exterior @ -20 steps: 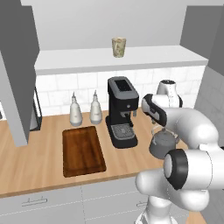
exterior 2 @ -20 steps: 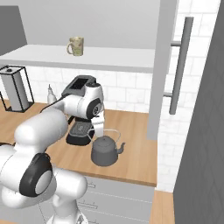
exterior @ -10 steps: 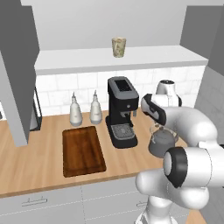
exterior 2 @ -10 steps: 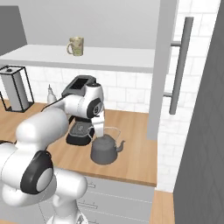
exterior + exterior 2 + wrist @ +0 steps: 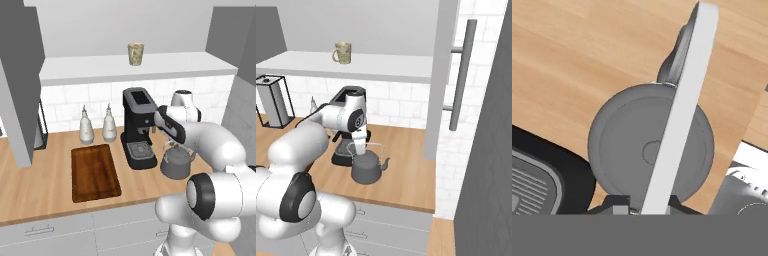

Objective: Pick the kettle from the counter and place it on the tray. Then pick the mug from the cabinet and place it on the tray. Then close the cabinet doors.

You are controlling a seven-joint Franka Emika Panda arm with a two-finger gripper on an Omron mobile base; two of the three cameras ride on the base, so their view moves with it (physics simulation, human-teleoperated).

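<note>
The dark grey kettle (image 5: 175, 164) (image 5: 367, 167) (image 5: 622, 145) stands on the wooden counter (image 5: 40, 185) (image 5: 406, 170), just right of a black coffee machine. My gripper (image 5: 175, 146) (image 5: 361, 147) (image 5: 647, 207) reaches down from above and is shut on the kettle's arched handle, which runs between the two fingertips in the hand view. The dark brown tray (image 5: 95, 172) lies bare on the counter left of the machine. The speckled mug (image 5: 135, 53) (image 5: 342, 52) sits on the white shelf of the cabinet. The cabinet doors (image 5: 20, 85) (image 5: 443, 75) stand open.
The black coffee machine (image 5: 139, 127) (image 5: 343, 150) stands between kettle and tray, close to my arm. Two white bottles (image 5: 86, 126) stand by the tiled wall behind the tray. The open right door and its bar handle (image 5: 463, 75) hang beside the kettle.
The gripper's jaws have come together on the kettle's handle. The kettle and the arm have moved left, towards the coffee machine.
</note>
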